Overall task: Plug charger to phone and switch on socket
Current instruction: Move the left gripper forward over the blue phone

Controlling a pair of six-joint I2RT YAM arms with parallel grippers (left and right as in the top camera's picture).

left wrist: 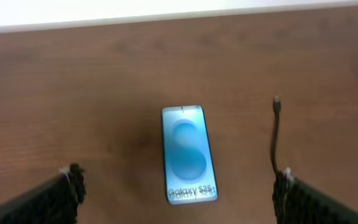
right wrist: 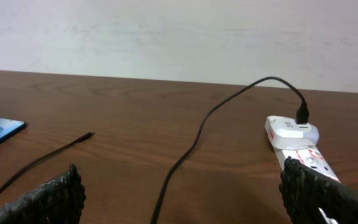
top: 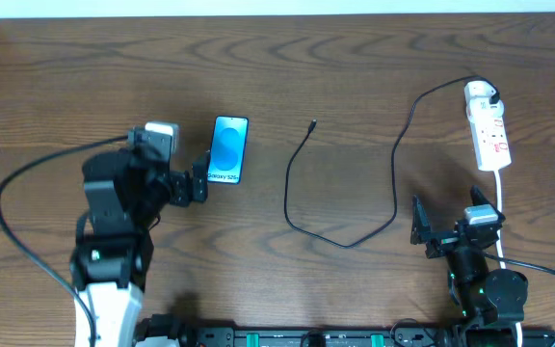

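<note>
- Left claw (top: 200,179) is spread wide and holding nothing. The phone (top: 229,149) sits just off it at 1 o'clock on the overhead, flat on the counter (top: 355,67).
- On my left wrist view the phone is dead ahead at 12, between the fingers, with its long axis running 12 to 6. That line-up is what the next move turns on.
- The phone is a slim glossy slab. Its port edge is probably the near end, though the picture is too soft to be sure.
- The charger (top: 292,193) is thin, limp black cable in a loose loop. Its plug tip is at 3 o'clock from the phone, and the left arm looks nearer.
- Right claw (top: 448,217) is also released and empty.
- The socket (top: 488,130) is hard white plastic with red marks, at 1 o'clock from the right claw.
</note>
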